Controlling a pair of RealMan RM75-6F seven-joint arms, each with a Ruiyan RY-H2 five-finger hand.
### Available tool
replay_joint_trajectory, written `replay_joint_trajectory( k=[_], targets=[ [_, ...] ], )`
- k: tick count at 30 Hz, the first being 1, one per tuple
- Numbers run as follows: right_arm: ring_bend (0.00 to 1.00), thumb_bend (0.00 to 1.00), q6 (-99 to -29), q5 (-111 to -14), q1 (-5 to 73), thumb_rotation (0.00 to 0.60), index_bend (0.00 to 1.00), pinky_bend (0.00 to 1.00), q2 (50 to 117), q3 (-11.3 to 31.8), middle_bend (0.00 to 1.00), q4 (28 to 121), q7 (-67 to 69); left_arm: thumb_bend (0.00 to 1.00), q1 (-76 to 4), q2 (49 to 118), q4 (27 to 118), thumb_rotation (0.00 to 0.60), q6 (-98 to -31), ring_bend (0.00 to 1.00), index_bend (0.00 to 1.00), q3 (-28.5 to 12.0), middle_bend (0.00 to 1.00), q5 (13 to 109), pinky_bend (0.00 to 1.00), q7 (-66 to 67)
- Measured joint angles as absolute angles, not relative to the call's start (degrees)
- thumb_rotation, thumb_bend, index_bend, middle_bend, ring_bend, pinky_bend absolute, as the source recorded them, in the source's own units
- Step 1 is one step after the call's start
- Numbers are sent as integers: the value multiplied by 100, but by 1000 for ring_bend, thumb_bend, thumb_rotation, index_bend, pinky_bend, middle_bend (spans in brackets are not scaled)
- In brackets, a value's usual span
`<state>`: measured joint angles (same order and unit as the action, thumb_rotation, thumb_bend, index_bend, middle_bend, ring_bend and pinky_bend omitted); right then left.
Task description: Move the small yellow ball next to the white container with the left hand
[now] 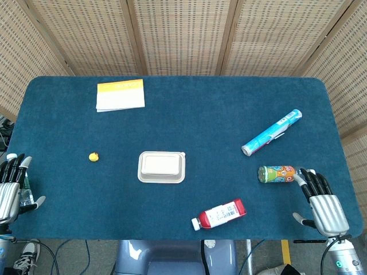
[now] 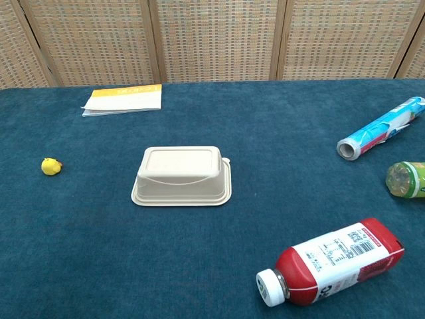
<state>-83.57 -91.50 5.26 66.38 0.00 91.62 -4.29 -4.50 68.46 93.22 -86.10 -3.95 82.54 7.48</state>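
The small yellow ball (image 1: 93, 156) (image 2: 50, 166) lies on the blue table, well to the left of the white container (image 1: 161, 167) (image 2: 182, 175), with a clear gap between them. My left hand (image 1: 11, 186) hovers at the table's left edge, fingers apart and empty, some way left of and nearer than the ball. Over at the near right corner my right hand (image 1: 323, 201) hovers with fingers spread, holding nothing. Neither hand appears in the chest view.
A yellow-and-white booklet (image 1: 120, 94) (image 2: 122, 99) lies at the back left. A blue tube (image 1: 272, 132) (image 2: 381, 127), a green-and-orange bottle (image 1: 277, 173) (image 2: 406, 179) and a red-and-white bottle (image 1: 221, 214) (image 2: 332, 262) lie on the right half.
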Motion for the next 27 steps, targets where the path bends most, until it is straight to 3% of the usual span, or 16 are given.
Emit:
replay_joint_trajectory(
  k=[27],
  targets=[
    [0,0,-8335,-9142,529,600,92,0,6629,-10,0,9150,-405,182,-469,6866,9300,600,-8601,0,0,-410,0,8250,0,721]
  ],
)
